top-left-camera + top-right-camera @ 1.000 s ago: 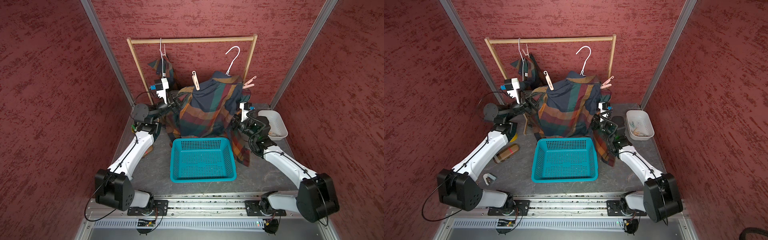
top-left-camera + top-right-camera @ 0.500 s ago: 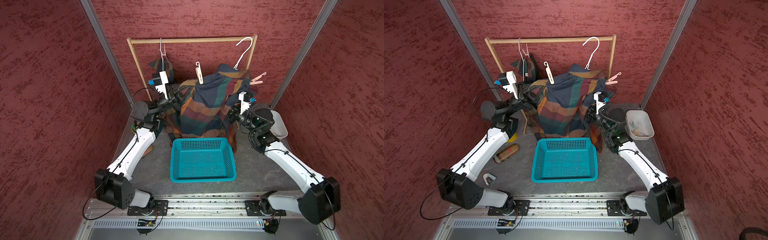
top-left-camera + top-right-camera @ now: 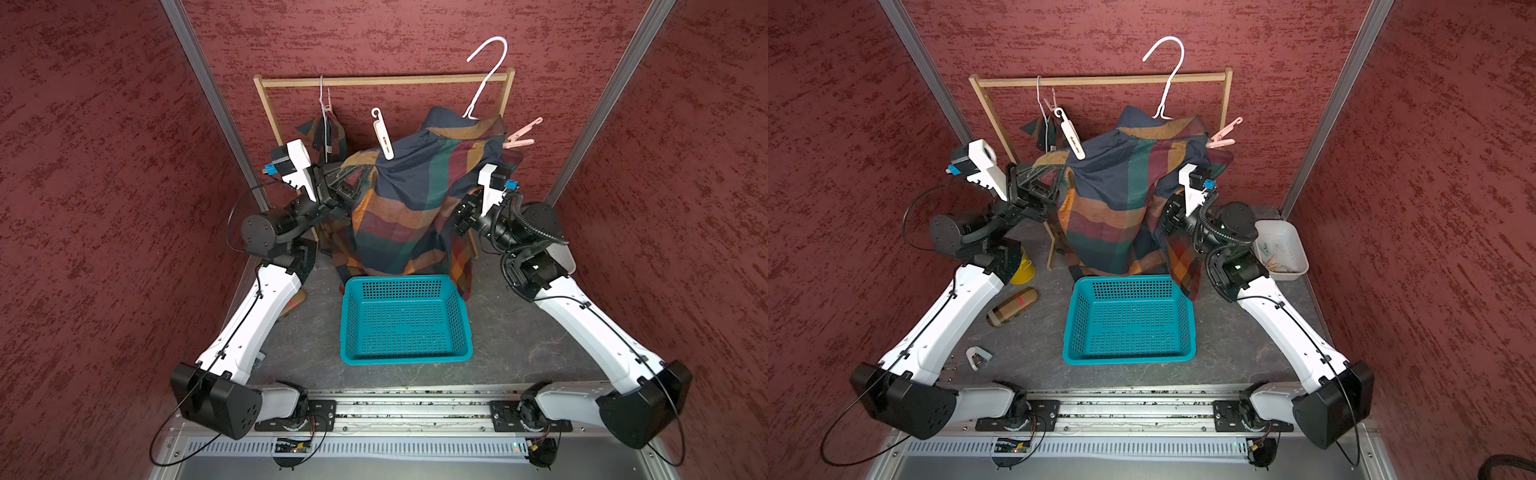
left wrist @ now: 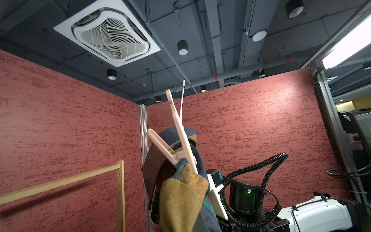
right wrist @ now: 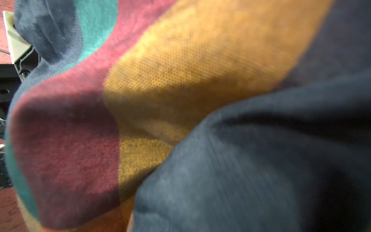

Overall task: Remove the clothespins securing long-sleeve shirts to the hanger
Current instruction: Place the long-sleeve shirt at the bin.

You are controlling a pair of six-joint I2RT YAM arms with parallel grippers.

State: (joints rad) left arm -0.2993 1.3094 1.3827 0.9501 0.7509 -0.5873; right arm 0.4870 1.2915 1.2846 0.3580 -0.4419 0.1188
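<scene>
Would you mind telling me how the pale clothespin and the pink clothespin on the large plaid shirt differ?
Colour: the pale clothespin is cream, the pink clothespin salmon pink. Pose: the pale clothespin stands up from one shoulder; the pink clothespin juts sideways from the other, beside the rack post. Both are clipped on the plaid shirt.

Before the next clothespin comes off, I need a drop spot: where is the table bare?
Bare tabletop lies between the teal basket and the right arm, and between basket and front rail. Crowded: behind the basket under the plaid shirt, and around the brown roll.
</scene>
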